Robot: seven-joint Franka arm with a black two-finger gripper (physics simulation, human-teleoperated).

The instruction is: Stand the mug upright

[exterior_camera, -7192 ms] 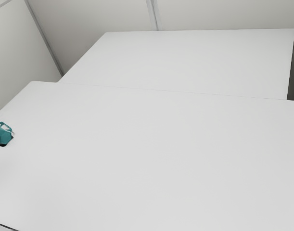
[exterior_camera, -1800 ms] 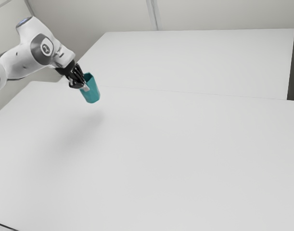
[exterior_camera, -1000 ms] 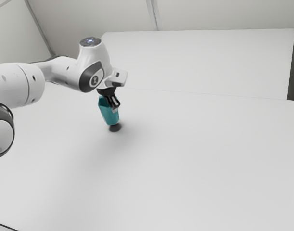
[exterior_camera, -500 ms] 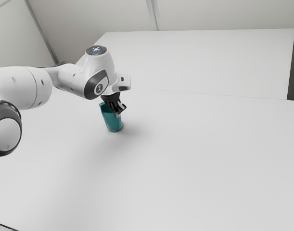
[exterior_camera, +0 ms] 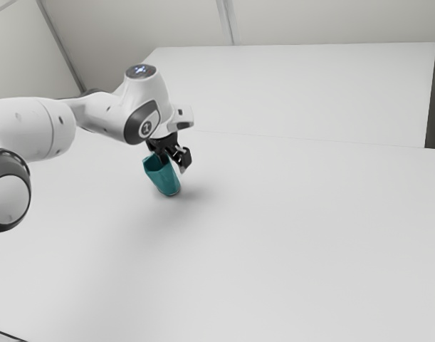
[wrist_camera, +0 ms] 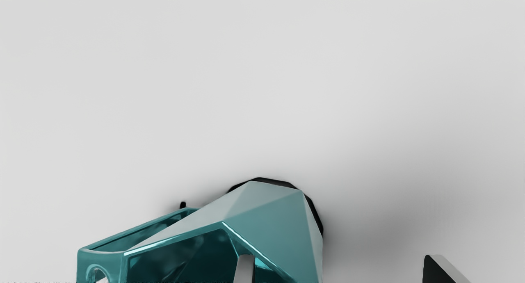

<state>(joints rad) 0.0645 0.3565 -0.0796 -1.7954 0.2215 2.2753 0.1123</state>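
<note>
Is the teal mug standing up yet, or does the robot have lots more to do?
Nearly there, I think. Done: the mug has its bottom end down and open end up. Happening now: the open end effector has one finger in the mug's mouth. Left: the mug leans, so it needs straightening, then the arm should back away.
</note>
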